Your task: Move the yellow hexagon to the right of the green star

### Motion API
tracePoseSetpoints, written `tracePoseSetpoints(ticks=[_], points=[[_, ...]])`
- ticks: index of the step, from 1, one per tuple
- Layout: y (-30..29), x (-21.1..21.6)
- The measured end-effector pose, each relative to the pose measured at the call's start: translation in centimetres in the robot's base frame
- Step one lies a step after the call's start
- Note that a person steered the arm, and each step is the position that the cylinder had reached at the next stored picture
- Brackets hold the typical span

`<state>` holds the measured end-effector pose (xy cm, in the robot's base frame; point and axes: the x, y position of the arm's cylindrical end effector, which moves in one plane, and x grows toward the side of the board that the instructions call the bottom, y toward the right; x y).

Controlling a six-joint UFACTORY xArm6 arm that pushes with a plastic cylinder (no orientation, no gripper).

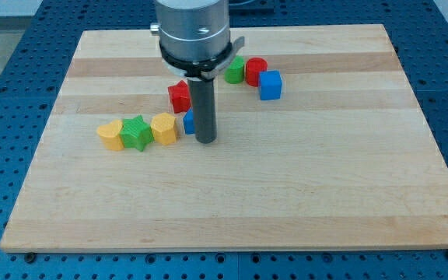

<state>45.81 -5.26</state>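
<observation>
Currently, in the camera view: my tip [206, 141] planted on the wooden board [302, 187], carrying nothing and clamping nothing, being a plain rod with no jaws. Yellow hexagon [163, 128] at roughly 9 o'clock from my tip, near but apart, with a blue block [188, 121] wedged between the two and largely masked by the rod. Green star [137, 133] directly at 9 o'clock of the hexagon, touching or nearly touching it. A second yellow block [110, 134], rounded in outline, at 9 o'clock of the star, likewise pressed close. Judged from this layout: hexagon already seated on the star's 3 o'clock side, so the task reads as essentially met or in need of only slight trimming. Decisive relation: hexagon lies left of the rod, so any push from here toward 9 o'clock would drive it into the star rather than away.

Red block [180, 96] at 11 o'clock of my tip, shape unclear. Green block [235, 71], red cylinder [256, 71] and blue cube [270, 85] clustered at 1 o'clock, well apart from the row.

Materials: blocks matte, solid-coloured, hard-edged, apparently light enough to slide. Board pale, smooth, grained in lengthwise strips. Rod dark, cylindrical, beneath a metallic grey housing [193, 31].
</observation>
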Motion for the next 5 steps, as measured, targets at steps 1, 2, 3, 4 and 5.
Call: tracePoseSetpoints(ticks=[1,2,3,4,5], points=[[-3.0,-0.1],[-5.2,-0.7],[-4.1,-1.1],[1.1,-1.1],[4.8,-2.2]])
